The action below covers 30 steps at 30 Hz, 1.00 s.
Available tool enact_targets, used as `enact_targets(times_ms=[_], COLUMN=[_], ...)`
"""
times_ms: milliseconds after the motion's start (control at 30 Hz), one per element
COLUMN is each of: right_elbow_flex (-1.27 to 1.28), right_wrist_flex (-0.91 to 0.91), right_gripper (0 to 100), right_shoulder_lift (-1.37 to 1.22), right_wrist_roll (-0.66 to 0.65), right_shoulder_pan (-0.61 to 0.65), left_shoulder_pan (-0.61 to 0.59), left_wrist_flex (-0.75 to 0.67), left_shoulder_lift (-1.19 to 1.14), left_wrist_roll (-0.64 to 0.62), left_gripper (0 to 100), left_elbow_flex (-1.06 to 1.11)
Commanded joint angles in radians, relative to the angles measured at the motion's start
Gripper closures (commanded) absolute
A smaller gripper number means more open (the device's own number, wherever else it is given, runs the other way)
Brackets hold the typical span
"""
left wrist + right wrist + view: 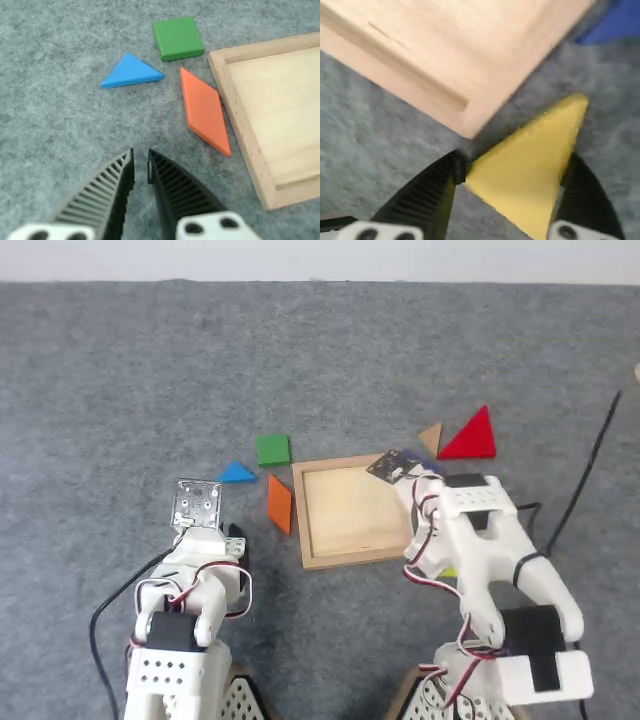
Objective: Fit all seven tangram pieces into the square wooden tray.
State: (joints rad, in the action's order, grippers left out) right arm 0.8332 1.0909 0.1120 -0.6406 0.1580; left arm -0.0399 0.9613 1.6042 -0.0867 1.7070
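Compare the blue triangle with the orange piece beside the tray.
Shape: the blue triangle has three sides, while the orange piece is a four-sided parallelogram.
Size: the orange piece looks longer than the blue triangle.
Place: the orange piece lies close along the tray rim, and the blue triangle sits farther out from it.
Both lie flat on the grey mat, outside the tray.
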Motion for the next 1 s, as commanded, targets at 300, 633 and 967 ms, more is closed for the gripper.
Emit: enact_targets(times_ms=[300, 633, 967], right_elbow_flex=[-0.003, 0.014, 0.144], right_wrist_flex=[0.084, 0.314, 0.203], right_gripper=[76.4, 61.5, 61.2], right_shoulder_lift=[-0.007, 0.255, 0.159], right_wrist_roll=[-0.068, -0.264, -0.402], right_shoulder_pan=[-0.021, 0.053, 0.028], left_shoulder_pan=[-0.008, -0.008, -0.008], left_wrist_flex=[0.003, 0.003, 0.003], left_shoulder_lift=[0.014, 0.014, 0.014], left_wrist_roll=[-0.008, -0.008, -0.008], left_gripper=[95, 95, 95], left_elbow_flex=[-0.018, -0.018, -0.018])
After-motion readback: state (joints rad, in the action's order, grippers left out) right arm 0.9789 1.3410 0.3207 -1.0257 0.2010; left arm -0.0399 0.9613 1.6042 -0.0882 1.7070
